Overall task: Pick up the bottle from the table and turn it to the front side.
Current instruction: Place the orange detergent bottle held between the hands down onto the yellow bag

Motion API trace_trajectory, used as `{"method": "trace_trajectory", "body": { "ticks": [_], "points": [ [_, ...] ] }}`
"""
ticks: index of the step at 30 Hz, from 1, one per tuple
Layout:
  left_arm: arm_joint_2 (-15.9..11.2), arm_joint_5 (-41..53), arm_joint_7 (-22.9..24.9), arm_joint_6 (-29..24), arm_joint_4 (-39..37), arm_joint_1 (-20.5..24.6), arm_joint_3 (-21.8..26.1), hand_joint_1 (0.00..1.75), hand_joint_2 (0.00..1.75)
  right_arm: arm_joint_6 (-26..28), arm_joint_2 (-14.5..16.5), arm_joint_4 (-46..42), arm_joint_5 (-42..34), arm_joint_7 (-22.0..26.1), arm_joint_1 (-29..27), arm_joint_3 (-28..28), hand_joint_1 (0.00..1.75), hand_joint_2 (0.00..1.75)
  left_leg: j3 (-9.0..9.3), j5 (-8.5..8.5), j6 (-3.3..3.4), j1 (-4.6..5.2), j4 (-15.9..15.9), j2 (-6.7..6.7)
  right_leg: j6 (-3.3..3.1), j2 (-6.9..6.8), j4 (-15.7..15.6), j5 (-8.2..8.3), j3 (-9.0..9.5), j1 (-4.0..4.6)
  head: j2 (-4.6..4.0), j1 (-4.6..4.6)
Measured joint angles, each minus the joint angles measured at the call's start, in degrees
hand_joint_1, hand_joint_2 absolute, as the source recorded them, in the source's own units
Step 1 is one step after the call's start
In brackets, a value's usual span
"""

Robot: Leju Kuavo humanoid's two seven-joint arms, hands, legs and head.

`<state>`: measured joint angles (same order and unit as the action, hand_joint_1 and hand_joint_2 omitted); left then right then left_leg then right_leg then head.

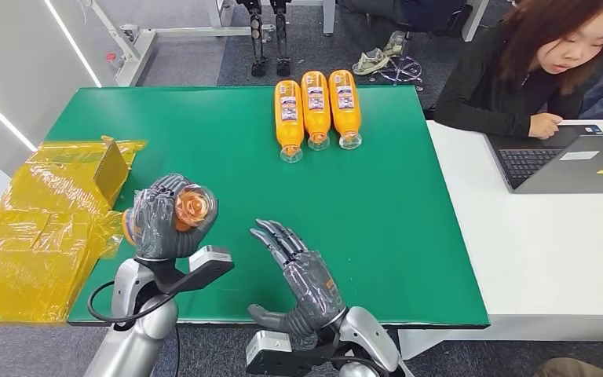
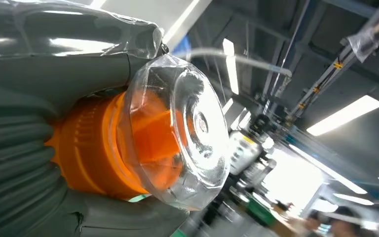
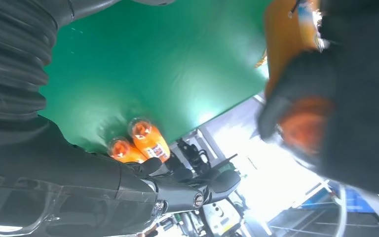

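A: Bottle (image 1: 189, 207) noted lifted off the green surface (image 1: 377, 236), near its front left corner, wrapped in the fingers (image 1: 159, 214) of the left hand (image 1: 163, 220). Its clear cap is turned up toward the head camera; in the left wrist view the cap (image 2: 177, 133) juts out past the fingers.

B: Right hand (image 1: 298, 279) recorded beside it, palm toward the bottle, fingers spread and nothing held. The two hands are near, not touching.

A: Risk judged: the bottle is smooth and round, and most of its body is hidden inside the grasp. If it is rotated by the left hand alone, slipping could be expected. Label direction cannot be told from here.

B: A second risk is judged at any hand-over. If the right hand is closed late or off-centre, the bottle could be knocked loose and dropped onto the surface.

A: Three bottles (image 1: 315, 108) are laid side by side at the far edge, close together. The yellow wrapping (image 1: 39, 220) lies just beside the left hand and could be snagged.
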<state>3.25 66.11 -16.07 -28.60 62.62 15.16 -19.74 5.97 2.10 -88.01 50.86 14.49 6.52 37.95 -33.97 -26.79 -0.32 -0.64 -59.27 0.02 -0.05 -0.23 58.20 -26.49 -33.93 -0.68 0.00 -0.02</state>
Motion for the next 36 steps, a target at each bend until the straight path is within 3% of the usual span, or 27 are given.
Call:
{"method": "trace_trajectory", "body": {
  "ticks": [4, 8, 14, 19, 21, 25, 28, 36],
  "points": [
    [-1.87, 10.0, 4.73, -4.64, -9.24, 3.98, 0.0, 1.47, 1.75, -0.22, -0.84, 0.38, -1.95, 0.09, 1.84, 0.64, 0.0, 1.75, 0.01, 0.05, -0.06, 0.0, 0.0, 0.0, -0.03, 0.0, 0.02, 0.03, 0.0, 0.0, 0.0, 0.0],
    [-3.8, 17.3, 9.15, -6.12, -19.71, 8.5, 0.0, 1.55, 1.75, -0.24, -1.69, 0.62, -3.19, 0.24, 2.75, 1.09, 0.0, 1.75, 0.01, 0.06, -0.08, 0.0, 0.0, 0.01, -0.04, 0.03, 0.05, 0.05, -0.02, 0.0, 0.0, 0.0],
    [-7.3, 23.14, 15.63, -3.72, -32.06, 13.83, -0.48, 1.53, 1.75, -0.5, -2.6, 1.06, -4.52, 1.26, 3.28, 2.03, 0.0, 1.75, -0.01, 0.06, -0.09, -0.02, 0.01, 0.06, -0.05, 0.14, 0.08, 0.04, -0.09, 0.01, -0.01, 0.0],
    [-9.75, 23.37, 18.48, 0.17, -38.47, 16.66, -1.01, 1.4, 1.75, -0.45, -3.25, 1.48, -5.1, 1.94, 3.41, 2.62, 0.0, 1.75, -0.02, 0.06, -0.09, -0.03, 0.02, 0.08, -0.06, 0.16, 0.08, 0.04, -0.13, 0.02, 0.0, 0.0],
    [-10.43, 23.39, 19.11, 1.47, -40.05, 17.35, -1.05, 1.19, 1.75, -0.38, -3.52, 1.58, -5.42, 2.13, 3.4, 2.81, 0.0, 1.75, -0.03, 0.06, -0.09, -0.03, 0.02, 0.07, -0.06, 0.16, 0.08, 0.04, -0.14, 0.02, -0.01, 0.01],
    [-11.56, 23.48, 19.89, 2.95, -42.14, 18.05, -1.21, 0.37, 1.75, -0.3, -3.99, 1.73, -5.53, 2.39, 3.37, 3.19, 0.0, 1.75, -0.04, 0.06, -0.09, -0.02, 0.02, 0.08, -0.06, 0.16, 0.08, 0.04, -0.14, 0.02, -0.01, 0.02],
    [-12.25, 23.54, 20.54, 4.26, -43.27, 18.28, -1.82, 0.0, 1.75, -0.25, -4.18, 1.78, -5.53, 2.43, 3.35, 3.4, 0.0, 1.75, -0.04, 0.06, -0.09, -0.02, 0.02, 0.07, -0.06, 0.16, 0.08, 0.04, -0.15, 0.01, 0.0, 0.02],
    [-13.62, 23.44, 21.57, 4.46, -44.45, 18.22, -2.25, 0.0, 1.75, 0.11, -4.85, 1.81, -5.61, 3.07, 2.05, 3.55, 0.0, 1.75, -0.06, 0.06, -0.09, -0.02, 0.03, 0.07, -0.06, 0.15, 0.08, 0.04, -0.16, 0.02, -0.01, 0.01]
  ]
}}
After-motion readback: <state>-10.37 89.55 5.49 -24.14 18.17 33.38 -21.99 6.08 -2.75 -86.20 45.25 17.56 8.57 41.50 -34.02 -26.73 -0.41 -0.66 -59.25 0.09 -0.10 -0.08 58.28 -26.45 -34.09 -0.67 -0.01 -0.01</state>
